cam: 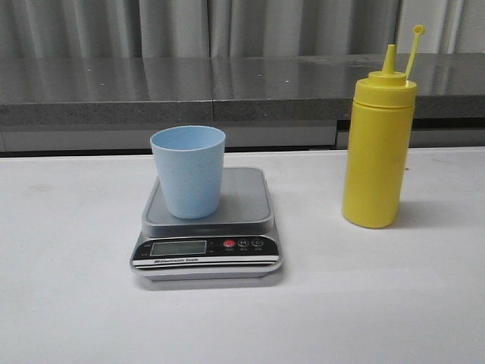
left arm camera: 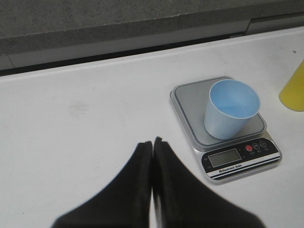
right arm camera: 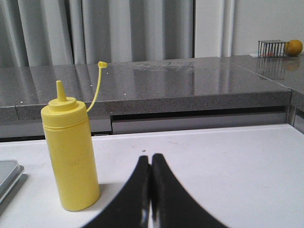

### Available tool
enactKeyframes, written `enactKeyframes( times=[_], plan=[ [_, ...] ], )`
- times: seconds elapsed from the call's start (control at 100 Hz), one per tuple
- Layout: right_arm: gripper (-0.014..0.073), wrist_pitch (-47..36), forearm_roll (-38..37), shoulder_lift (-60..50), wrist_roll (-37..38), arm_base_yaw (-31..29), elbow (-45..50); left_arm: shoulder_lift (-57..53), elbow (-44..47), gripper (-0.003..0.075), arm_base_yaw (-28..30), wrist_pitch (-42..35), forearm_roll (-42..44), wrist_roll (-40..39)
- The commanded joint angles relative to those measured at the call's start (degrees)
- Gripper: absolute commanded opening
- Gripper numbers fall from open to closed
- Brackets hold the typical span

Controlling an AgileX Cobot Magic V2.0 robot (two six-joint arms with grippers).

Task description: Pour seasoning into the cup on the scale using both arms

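Cup (cam: 188,171) stands upright on the scale (cam: 250,199), toward the platform's left half as we face it. Cup looks empty in the left wrist view. Display reading too small to make out.

Bottle (cam: 377,144) stands upright on the surface (cam: 68,303), well to the right of the scale, not touching it. Long axis vertical, nozzle up, cap off and sticking up on its strap.

Left gripper (left arm camera: 152,142): fingers pressed together, nothing held, hovering over bare surface with the scale ahead and to its right.

Right gripper (right arm camera: 151,159): fingers likewise closed, empty. Bottle sits ahead and off to its left, apart from the tips.

We judge the right arm nearer the bottle. Its fingers would have to spread and swing left to take the body side-on. Nothing poured yet, by our reading.
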Motion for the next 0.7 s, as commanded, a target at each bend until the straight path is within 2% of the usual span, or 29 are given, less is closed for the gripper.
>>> enactKeyframes(
  times=[0.0,0.69],
  plan=[
    [-0.0068,-4.6,-0.2,-1.2,0.0,0.0,-0.8,-3.3,0.2,-0.002,0.1,-4.2,0.2,-0.9],
    [-0.0068,-4.6,-0.2,-1.2,0.0,0.0,-0.8,-29.3,15.3,-0.002,0.1,-4.2,-0.2,-1.1]
  ],
)
